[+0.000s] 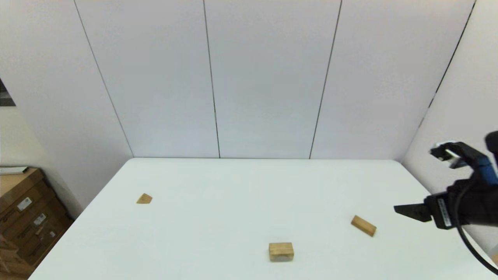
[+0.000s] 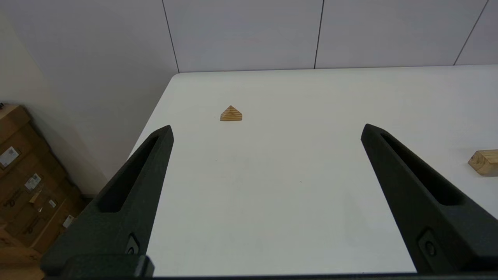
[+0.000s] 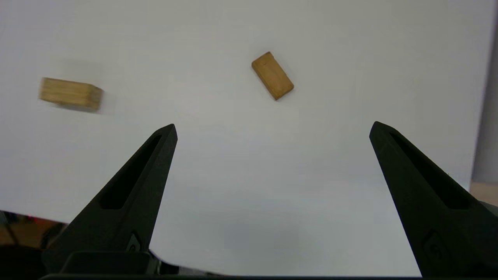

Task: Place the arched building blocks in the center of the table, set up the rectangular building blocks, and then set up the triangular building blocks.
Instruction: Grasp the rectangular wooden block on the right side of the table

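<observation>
So far, nothing of the build is showing as done. Three wooden blocks are lying well apart on a white bench (image 1: 241, 186), none stacked or touching.

The arched block (image 1: 281, 251) is sitting near the bench's near edge, roughly midway along it, closer to the robot than the bench's center. Its cut-out is only faintly visible from the head view, so it is reading as a chunky tan brick.

The rectangular block (image 1: 363, 226) is lying flat toward the right side of the bench, turned at an angle to the edges. It is not standing up.

The triangular block (image 1: 144, 198) is resting near the left edge, about halfway back, far from the other two.

The right gripper (image 3: 272, 128) is hanging in the air over the right edge of the bench, its fingers spread wide and holding nothing. The rectangular block is lying just ahead of it, and the arched block is off to one side.

The left gripper (image 2: 266, 130) is parked in the air beyond the near left corner, out of the head view. Its fingers are also spread wide and empty, with the triangular block ahead.

By my judgement, every step is remaining: centering the arch, then setting up the rectangle and the triangle.
</observation>
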Motion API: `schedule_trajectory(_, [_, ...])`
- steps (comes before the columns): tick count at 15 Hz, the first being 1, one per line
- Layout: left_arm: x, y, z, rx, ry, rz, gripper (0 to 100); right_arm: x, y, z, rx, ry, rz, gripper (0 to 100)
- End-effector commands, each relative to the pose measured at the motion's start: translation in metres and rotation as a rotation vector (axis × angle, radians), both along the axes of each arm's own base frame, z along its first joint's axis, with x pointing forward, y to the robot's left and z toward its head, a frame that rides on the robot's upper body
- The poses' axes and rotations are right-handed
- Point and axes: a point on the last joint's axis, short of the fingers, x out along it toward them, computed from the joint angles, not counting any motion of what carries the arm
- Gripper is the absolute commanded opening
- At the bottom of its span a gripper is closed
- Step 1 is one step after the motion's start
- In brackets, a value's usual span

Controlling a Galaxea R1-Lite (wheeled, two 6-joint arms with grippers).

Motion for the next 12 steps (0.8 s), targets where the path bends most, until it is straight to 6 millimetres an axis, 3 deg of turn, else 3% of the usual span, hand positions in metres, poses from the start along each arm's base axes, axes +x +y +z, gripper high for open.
schedule_trajectory(1, [0.000, 0.000, 0.000, 0.000, 0.002, 0.000, 100, 0.105, 0.002, -0.064, -0.058, 0.213, 0.105, 100])
schedule_trajectory(12, [0.000, 0.000, 0.000, 0.000, 0.002, 0.000, 100, 0.154, -0.010, -0.119, -0.132, 0.308, 0.198, 100])
